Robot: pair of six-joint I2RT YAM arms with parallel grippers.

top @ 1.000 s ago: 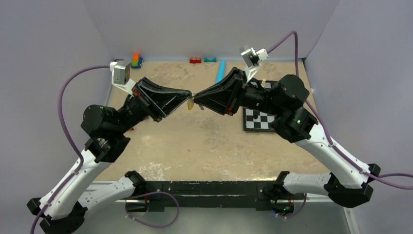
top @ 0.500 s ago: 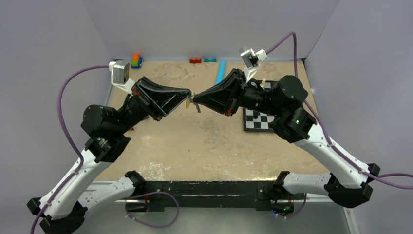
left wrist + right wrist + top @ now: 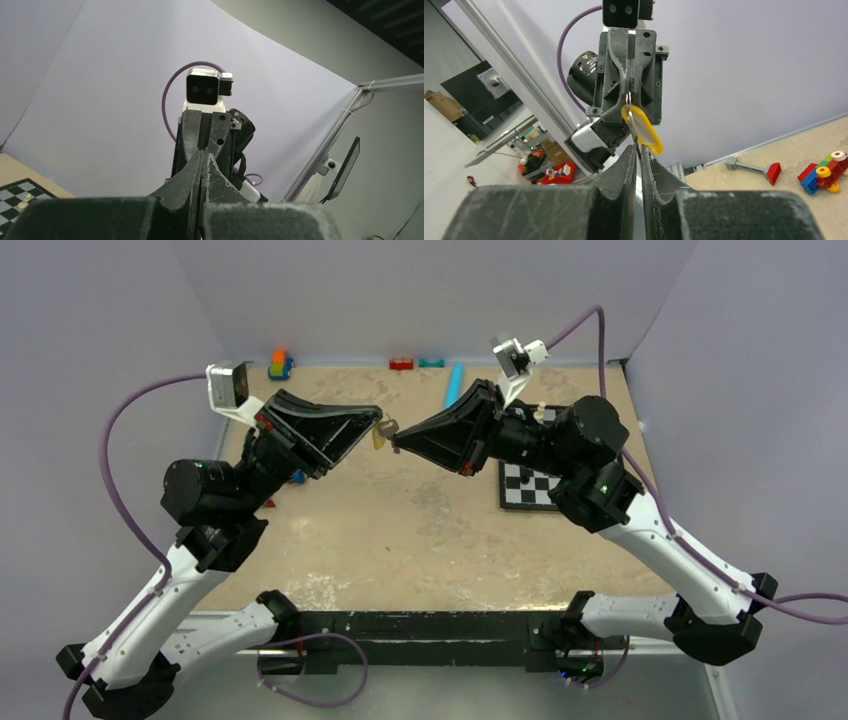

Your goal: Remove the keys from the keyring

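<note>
Two sets of fingers are meeting tip to tip in the air above the sandy table [image 3: 420, 530]. The left gripper [image 3: 628, 92] is clamping fully closed on the top edge of the keyring [image 3: 628, 106], and the thin silver loop is showing edge-on as it comes out of those tips. The right gripper [image 3: 637, 149] is facing it head-on, its fingers narrowing to a thin slit around a sliver of metal running down from the ring. That sliver is the grey metal key, showing edge-on. A yellow tag is hanging on the ring between the two sets of tips, swinging out to one side, clear of both pairs of pads. In the left wrist view, nothing of the ring or key is showing past the closed left fingers. Further out, a checkered board [image 3: 530, 485] is lying under the right arm with a small white piece [image 3: 22, 201] standing on it. A light-blue cylinder [image 3: 455, 385] and coloured toy blocks [image 3: 280, 364] are sitting along the far wall.
</note>
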